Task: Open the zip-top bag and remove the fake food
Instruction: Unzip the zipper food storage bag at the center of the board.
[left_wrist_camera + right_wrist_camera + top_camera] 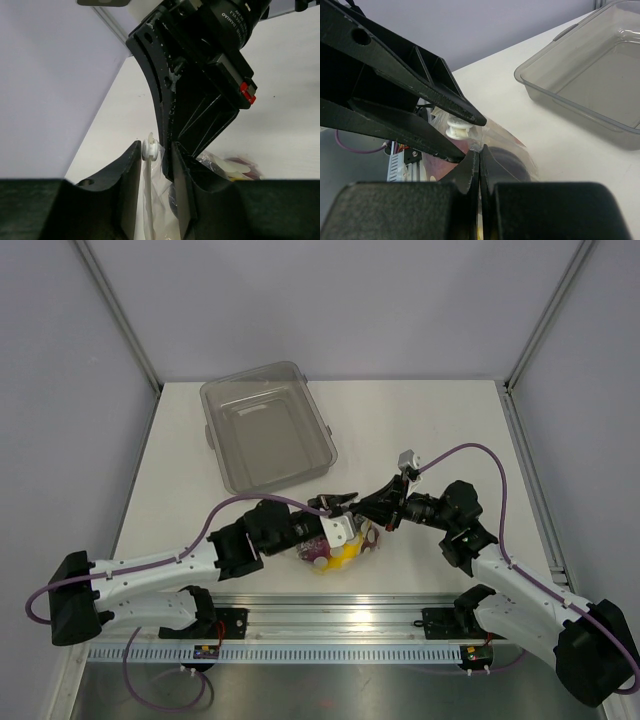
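Note:
The zip-top bag [345,545] lies near the table's front edge with fake food inside; a yellow piece [347,556] shows through the film. My left gripper [155,148] has its fingers on either side of the bag's white slider [150,149], but they are not yet closed on it. My right gripper [480,152] is shut on the clear film just beside the slider. A dark round piece [506,162] and a dark red piece [445,167] sit in the bag under it. From above, the two grippers [338,508] [372,520] meet over the bag.
A rigid clear-grey tub [265,425] stands at the back left of the table, its rim [540,82] beyond the bag. The aluminium rail [330,615] with both arm bases runs along the near edge. Grey walls close in the table's sides.

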### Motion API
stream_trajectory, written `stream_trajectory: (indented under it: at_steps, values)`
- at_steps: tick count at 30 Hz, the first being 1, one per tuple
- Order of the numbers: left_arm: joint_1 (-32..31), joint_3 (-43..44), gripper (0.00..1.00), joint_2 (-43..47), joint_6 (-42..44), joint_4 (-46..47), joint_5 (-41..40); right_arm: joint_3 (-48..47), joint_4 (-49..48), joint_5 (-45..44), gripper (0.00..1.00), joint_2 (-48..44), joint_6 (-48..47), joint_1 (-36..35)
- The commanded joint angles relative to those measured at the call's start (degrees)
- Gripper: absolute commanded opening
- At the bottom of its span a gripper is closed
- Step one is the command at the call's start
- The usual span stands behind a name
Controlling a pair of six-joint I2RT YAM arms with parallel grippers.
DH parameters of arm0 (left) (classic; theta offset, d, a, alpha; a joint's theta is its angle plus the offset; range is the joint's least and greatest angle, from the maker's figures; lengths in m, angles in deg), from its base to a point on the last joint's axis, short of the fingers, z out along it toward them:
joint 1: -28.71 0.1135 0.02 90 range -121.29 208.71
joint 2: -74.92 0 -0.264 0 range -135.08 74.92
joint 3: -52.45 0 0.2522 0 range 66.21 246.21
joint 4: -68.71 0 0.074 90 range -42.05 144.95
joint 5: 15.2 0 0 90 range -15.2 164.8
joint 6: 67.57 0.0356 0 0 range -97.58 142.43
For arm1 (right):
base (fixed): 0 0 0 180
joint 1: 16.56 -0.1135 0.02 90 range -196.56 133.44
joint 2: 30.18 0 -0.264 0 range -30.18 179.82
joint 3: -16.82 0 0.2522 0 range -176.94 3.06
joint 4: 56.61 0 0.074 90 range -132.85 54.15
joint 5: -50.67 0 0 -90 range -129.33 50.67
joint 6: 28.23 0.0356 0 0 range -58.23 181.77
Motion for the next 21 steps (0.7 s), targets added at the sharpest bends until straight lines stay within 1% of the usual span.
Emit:
stream_trajectory:
  at_steps: [1, 7, 10, 11, 12, 16, 18, 21]
  values:
    - [-0.27, 1.99, 0.31, 0.39, 1.34, 3.92, 0.78, -2.16, -2.92, 0.24, 0.01, -0.9, 0.22, -0.4]
    - [-0.27, 1.46, 0.3, 1.18, 0.99, 4.28, 1.04, -2.43, -3.1, 0.5, 0.01, -0.11, 0.22, -0.31]
    - [-0.27, 1.81, 0.2, 1.0, 0.82, 4.1, 0.86, -2.34, -3.27, 0.76, 0.01, -0.19, 0.3, -0.4]
    - [-0.27, 1.9, 0.13, 1.09, 0.73, 4.01, -1.05, -2.17, -3.53, 0.85, 0.01, -0.37, 0.22, -0.4]
    - [-0.27, 1.9, 0.11, 1.0, 0.64, 4.01, -1.94, -1.99, -3.8, 0.94, 0.01, -0.63, 0.22, -0.4]
    - [-0.27, 2.51, 0.07, 1.0, -0.41, 3.58, -3.7, -1.2, -4.59, 0.94, 0.01, -1.6, -0.05, -0.4]
    - [-0.19, 2.78, 0.03, 0.83, -0.76, 3.31, -4.41, -1.02, -4.68, 0.76, 0.01, -1.86, -0.05, -0.31]
    - [-0.19, 3.57, 0.03, 0.56, -1.9, 2.43, -5.11, -0.76, -4.85, 0.24, 0.01, -2.21, -0.14, -0.4]
